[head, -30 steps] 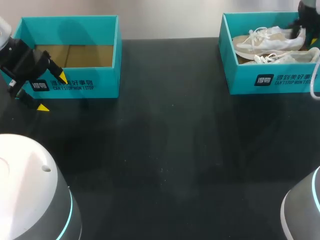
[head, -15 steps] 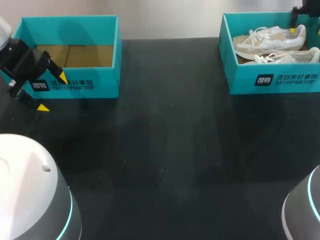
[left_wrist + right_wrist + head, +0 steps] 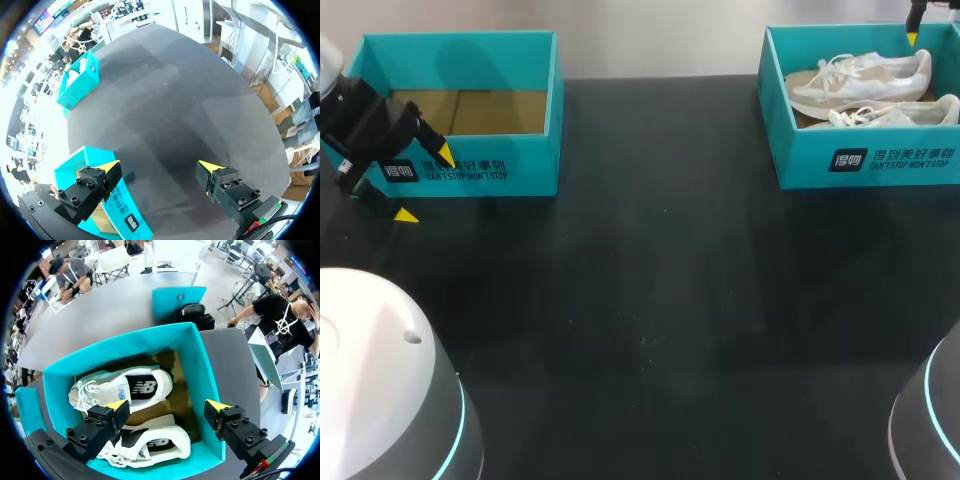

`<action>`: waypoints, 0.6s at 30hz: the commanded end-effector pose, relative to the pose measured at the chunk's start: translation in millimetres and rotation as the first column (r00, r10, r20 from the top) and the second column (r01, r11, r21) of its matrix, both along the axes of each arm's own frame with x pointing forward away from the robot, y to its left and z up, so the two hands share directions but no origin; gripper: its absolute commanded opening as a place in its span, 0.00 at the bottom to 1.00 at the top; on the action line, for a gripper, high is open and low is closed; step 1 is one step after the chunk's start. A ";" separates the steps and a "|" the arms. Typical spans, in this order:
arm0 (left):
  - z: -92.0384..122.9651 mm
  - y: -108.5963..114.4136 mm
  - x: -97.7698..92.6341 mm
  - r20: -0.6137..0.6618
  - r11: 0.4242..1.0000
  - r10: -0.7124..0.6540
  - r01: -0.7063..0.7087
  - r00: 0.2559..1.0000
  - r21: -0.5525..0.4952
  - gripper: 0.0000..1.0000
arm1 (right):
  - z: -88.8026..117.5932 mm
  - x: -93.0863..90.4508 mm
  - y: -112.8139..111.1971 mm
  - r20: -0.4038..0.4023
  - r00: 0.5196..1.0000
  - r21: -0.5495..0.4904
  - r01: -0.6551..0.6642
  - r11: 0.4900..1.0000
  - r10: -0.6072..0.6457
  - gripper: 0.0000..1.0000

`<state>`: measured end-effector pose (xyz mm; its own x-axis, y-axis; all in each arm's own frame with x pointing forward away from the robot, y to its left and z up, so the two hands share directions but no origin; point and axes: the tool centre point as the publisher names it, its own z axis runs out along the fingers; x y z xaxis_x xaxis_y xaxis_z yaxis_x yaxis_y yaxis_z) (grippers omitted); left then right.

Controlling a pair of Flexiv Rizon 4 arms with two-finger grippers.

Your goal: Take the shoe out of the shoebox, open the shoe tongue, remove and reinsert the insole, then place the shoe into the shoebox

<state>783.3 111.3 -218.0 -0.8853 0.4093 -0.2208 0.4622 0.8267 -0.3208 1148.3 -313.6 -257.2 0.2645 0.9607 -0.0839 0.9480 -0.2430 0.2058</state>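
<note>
A black table (image 3: 175, 100) lies under and ahead of my left pincer (image 3: 159, 166). An empty blue-green box (image 3: 125, 212), open on top, sits just beside one finger.

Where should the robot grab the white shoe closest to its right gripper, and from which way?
Probably from straight above: the shoebox walls block any sideways approach. The shoe stands on its sole, so pinch its middle, one finger on each side. The right gripper hangs open over it.
</note>
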 end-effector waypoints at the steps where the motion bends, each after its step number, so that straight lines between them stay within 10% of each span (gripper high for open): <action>1: 0.4 0.0 -0.6 0.001 1.000 0.000 0.000 1.000 0.004 1.00 | 37.2 -41.6 14.5 0.076 0.997 -0.013 0.000 1.000 0.001 1.00; 18: 0.4 0.0 -0.6 0.001 1.000 0.000 0.000 1.000 0.004 1.00 | 57.4 -118.1 42.8 0.035 0.998 0.014 0.049 0.999 -0.050 1.00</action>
